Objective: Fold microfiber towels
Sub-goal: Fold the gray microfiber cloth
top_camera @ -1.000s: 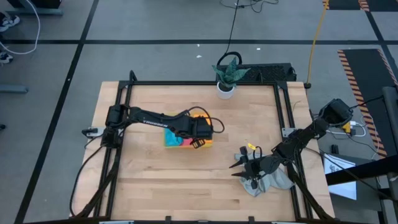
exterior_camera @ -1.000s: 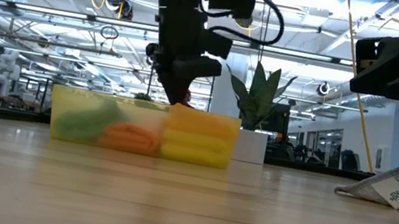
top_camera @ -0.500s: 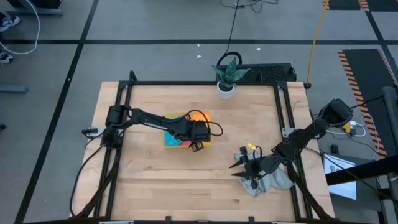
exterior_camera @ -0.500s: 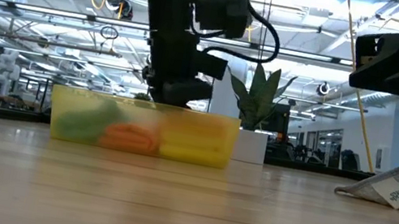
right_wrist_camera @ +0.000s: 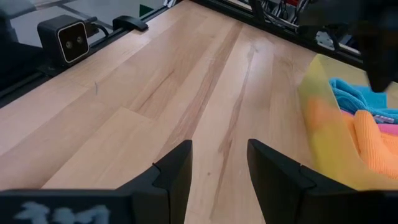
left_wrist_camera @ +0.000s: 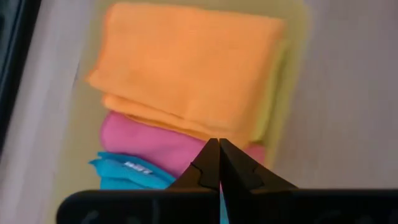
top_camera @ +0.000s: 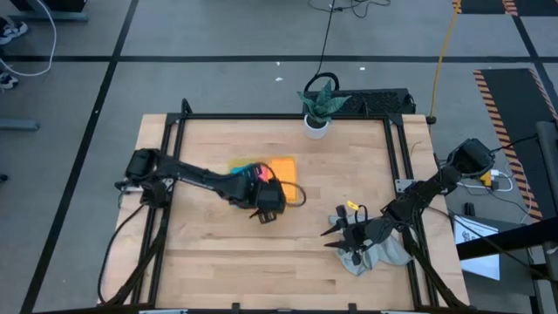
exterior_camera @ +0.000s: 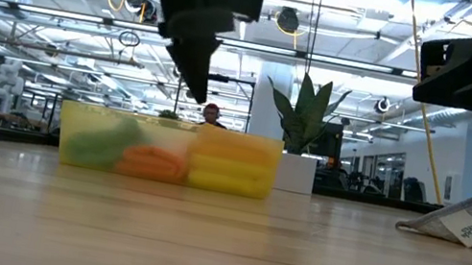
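Note:
A translucent yellow tray (top_camera: pixel 235 187) on the table's middle holds folded towels: an orange one (left_wrist_camera: pixel 186 62) on top at one end, then a pink one (left_wrist_camera: pixel 146 140) and a blue one (left_wrist_camera: pixel 121 171). My left gripper (left_wrist_camera: pixel 219 163) is shut and empty. It hangs above the tray's near edge (exterior_camera: pixel 197 87), pointing steeply down, clear of the towels. A light grey towel (top_camera: pixel 377 253) lies crumpled at the table's near right, under my right arm. My right gripper (right_wrist_camera: pixel 217 162) stands open beside it, over bare wood, facing the tray (right_wrist_camera: pixel 323 130).
A potted plant (top_camera: pixel 319 105) stands at the table's far edge. A black frame (top_camera: pixel 288 116) runs along the table's sides. Bare wood lies between the tray and the grey towel and along the near edge.
My left gripper has drawn back from over the tray toward the table's near edge and risen a little, tipping as it went. The orange towel it stood over now shows whole in the tray. The orange towel has settled lower in the tray; the grey towel and my right arm have kept still.

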### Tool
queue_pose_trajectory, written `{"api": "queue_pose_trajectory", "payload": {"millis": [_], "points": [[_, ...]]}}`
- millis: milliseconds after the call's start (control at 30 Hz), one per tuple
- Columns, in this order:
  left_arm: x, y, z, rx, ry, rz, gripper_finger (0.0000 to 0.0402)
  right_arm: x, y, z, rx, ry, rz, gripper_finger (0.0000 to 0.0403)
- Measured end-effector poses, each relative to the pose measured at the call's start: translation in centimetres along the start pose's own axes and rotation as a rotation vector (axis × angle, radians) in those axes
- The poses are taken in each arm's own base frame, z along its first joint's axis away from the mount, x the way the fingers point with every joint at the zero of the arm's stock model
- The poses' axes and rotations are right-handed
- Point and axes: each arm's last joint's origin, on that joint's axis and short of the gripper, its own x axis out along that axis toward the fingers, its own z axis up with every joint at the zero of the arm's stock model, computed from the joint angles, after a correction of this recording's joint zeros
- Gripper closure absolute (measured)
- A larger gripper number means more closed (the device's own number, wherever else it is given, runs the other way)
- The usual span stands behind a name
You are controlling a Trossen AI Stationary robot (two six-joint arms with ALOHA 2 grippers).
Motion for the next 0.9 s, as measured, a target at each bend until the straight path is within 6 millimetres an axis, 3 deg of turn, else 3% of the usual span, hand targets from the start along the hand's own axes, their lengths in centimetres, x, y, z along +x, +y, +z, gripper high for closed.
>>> {"api": "queue_pose_trajectory", "payload": {"millis": [167,400,567,900], "points": [[-0.1,-3.0,-1.9,0.129,-0.051,-0.013,0.0381,0.0,0.0,0.0,0.0,-0.003,0.0,0.0255],[0.6,-5.9,-4.1,0.154,-0.133,-0.091,0.0366,0.0,0.0,0.1,-0.003,-0.012,-0.001,0.0255],[3.1,-4.5,-5.1,0.129,-0.096,-0.059,0.0396,0.0,0.0,0.4,-0.013,-0.038,-0.004,0.0255],[6.9,0.2,-5.3,0.09,-0.027,0.051,0.0396,0.0,-0.1,0.4,-0.016,-0.042,-0.007,0.0255]]}}
